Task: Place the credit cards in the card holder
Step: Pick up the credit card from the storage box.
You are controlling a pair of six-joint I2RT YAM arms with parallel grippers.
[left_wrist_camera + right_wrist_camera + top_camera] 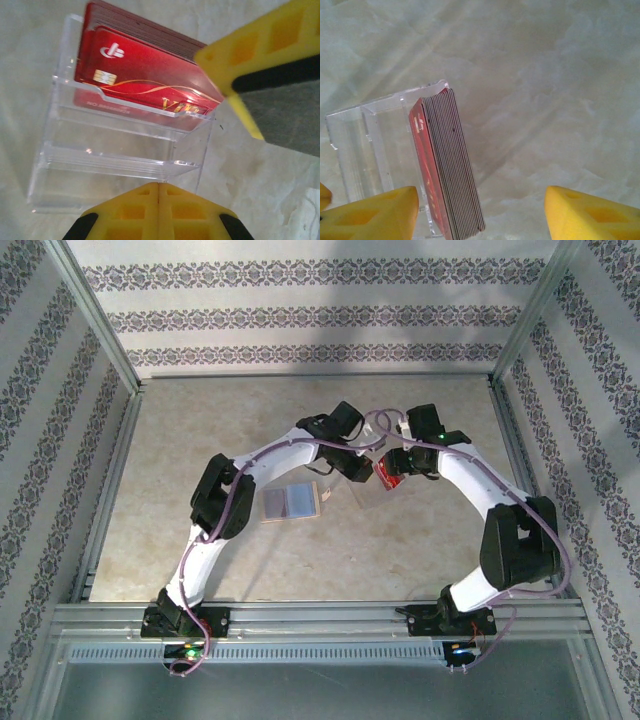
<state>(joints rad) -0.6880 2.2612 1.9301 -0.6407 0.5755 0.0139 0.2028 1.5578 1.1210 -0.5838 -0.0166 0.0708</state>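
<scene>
While your left pincer (158,192) is pressed together before the clear case (115,150), your right pincer (481,202) stands apart, the credit cards (447,170) (a thick stack) inside its gap.

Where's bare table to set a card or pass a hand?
Free: table from the left arm to the left rail; far strip by the back wall; near strip by the front rail. Crowded: centre, around the clear case of credit cards.
</scene>
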